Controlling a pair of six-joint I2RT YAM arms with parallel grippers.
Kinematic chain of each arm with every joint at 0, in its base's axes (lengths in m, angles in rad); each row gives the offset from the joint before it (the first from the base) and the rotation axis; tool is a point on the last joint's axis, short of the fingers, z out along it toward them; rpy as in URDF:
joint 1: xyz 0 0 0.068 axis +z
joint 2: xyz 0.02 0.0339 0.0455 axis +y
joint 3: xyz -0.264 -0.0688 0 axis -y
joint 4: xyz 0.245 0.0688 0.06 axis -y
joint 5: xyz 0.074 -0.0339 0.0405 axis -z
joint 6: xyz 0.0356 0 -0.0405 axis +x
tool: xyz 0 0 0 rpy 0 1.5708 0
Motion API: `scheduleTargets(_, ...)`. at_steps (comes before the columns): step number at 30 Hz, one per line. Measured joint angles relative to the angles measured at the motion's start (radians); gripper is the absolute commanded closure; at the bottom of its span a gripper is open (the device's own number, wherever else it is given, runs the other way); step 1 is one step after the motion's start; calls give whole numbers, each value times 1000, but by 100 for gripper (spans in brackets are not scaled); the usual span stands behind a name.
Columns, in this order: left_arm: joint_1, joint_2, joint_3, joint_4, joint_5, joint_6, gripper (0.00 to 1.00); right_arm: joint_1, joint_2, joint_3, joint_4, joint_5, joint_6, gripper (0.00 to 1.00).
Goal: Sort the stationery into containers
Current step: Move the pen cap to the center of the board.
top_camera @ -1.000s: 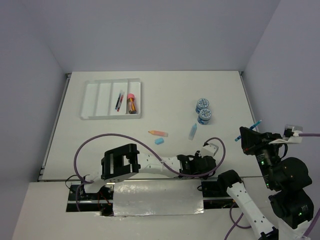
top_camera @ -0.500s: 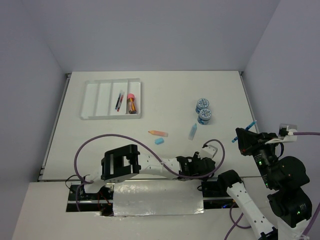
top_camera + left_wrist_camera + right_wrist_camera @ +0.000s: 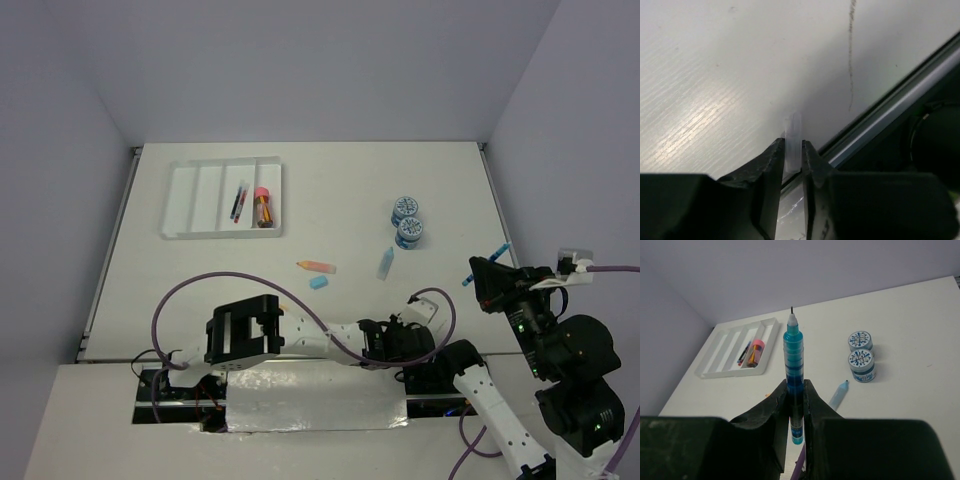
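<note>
Seeing right gripper pinching blue pen low on barrel — light, stiff, likely slick, mid-barrel safer; left gripper nipping clear piece.

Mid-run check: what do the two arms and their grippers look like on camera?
The left arm and right arm have white links and black joint housings. A purple cable loops along the left arm; another runs to the right. Small green lights glow on the right arm. The left gripper and right gripper have matte black tapered fingers.

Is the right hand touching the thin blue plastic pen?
Touching. Right wrist view: the right hand grips the thin blue plastic pen between both fingers.
</note>
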Motion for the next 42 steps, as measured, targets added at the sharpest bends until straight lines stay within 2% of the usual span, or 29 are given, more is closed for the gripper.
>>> scheduleTargets(2,0,2,0,-3,-16,4,83,0,-4,0,2,-5,0,100)
scheduleTargets(4,0,2,-2,2,-25,11,89,0,-5,0,2,-10,-1,100)
scheduleTargets(9,8,-45,-120,130,-40,91,100,0,-6,0,6,-24,-7,100)
scheduleTargets(13,63,-145,-275,188,-35,219,100,0,-5,0,28,-34,-8,100)
scheduleTargets(21,180,-295,-460,167,-43,387,100,0,33,-62,113,-109,-6,100)
scheduleTargets(24,199,-370,-529,137,34,464,100,0,78,-102,142,-170,-8,100)
scheduleTargets(28,268,-460,-608,130,209,554,100,0,127,-173,179,-237,-6,100)
scheduleTargets(30,310,-484,-641,132,264,577,93,0,137,-197,183,-261,-5,100)
scheduleTargets(33,339,-488,-650,136,294,596,67,0,141,-206,198,-292,-3,100)
scheduleTargets(37,338,-474,-638,132,305,610,61,0,140,-206,216,-308,-4,100)
scheduleTargets(42,338,-471,-632,131,286,607,47,0,129,-206,216,-308,-4,100)
